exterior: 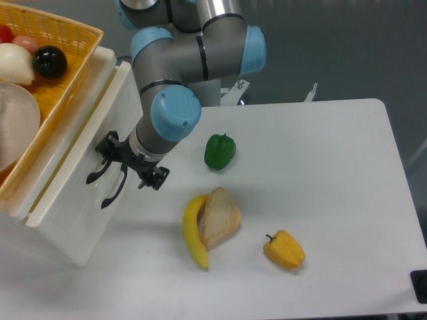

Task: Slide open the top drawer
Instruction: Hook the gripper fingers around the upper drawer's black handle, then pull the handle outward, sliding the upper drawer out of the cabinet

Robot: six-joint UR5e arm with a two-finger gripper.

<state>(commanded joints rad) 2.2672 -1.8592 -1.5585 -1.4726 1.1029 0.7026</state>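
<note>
The white cabinet [80, 220] stands at the left, its front facing right. The top drawer [73, 160] is the upper front panel, with a curved black bar handle [95, 175]. The lower drawer's matching handle [113, 191] sits just to the right of it. My gripper [130, 167] is pressed up against the cabinet front, right at the two handles. Its black fingers [109, 148] overlap the upper ends of the handles. The jaws stand wide open, but the fingertips merge with the black handles, so I cannot tell which handle, if either, they hold.
A yellow basket [63, 63] with a white bowl, a black ball and other produce rests on the cabinet top. On the table lie a green pepper [219, 151], a banana [193, 233], a bread slice [220, 217] and a yellow pepper [284, 249].
</note>
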